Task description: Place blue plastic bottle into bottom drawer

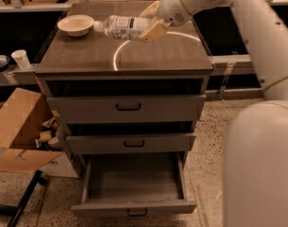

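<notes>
The blue plastic bottle [120, 26], clear and ribbed with a white label, lies sideways in the air above the cabinet top, its cap end pointing left toward the bowl [76, 24]. My gripper [151, 22] is shut on the bottle's right end, one tan finger [153, 31] below it and one above. The bottom drawer [133, 186] is pulled out at the foot of the cabinet, its grey interior empty and its dark handle at the front.
The two upper grey drawers [127, 108] are slightly open. An open cardboard box [18, 131] stands on the floor to the left. A white cup [22, 59] sits on a shelf at far left. My white arm fills the right side.
</notes>
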Available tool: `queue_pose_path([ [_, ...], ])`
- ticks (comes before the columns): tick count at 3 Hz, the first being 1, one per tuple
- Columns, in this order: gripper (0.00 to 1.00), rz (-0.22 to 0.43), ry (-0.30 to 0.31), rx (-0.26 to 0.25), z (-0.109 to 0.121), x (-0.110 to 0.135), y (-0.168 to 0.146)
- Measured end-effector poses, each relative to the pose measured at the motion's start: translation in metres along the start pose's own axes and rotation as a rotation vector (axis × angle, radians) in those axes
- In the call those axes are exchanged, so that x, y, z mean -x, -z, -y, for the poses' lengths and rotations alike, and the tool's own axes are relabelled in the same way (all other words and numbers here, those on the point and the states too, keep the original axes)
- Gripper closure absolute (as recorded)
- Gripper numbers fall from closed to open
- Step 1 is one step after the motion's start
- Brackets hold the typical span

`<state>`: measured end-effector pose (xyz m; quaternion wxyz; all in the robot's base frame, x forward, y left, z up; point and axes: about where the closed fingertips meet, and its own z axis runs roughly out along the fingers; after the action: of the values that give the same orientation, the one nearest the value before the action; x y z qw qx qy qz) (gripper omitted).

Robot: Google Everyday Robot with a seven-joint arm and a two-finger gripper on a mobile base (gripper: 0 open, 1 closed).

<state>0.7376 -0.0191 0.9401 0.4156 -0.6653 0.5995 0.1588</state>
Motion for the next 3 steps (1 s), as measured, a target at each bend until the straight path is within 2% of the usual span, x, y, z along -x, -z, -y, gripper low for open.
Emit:
queue_pose_path([
  [1,1.00,0.066,0.044,-0.101,-0.022,0.021,0.050],
  [2,1.00,0.074,0.007,-0.123,-0.063,0.006,0.065],
  [3,1.00,0.052,-0.028,-0.058,-0.095,-0.016,0.043],
])
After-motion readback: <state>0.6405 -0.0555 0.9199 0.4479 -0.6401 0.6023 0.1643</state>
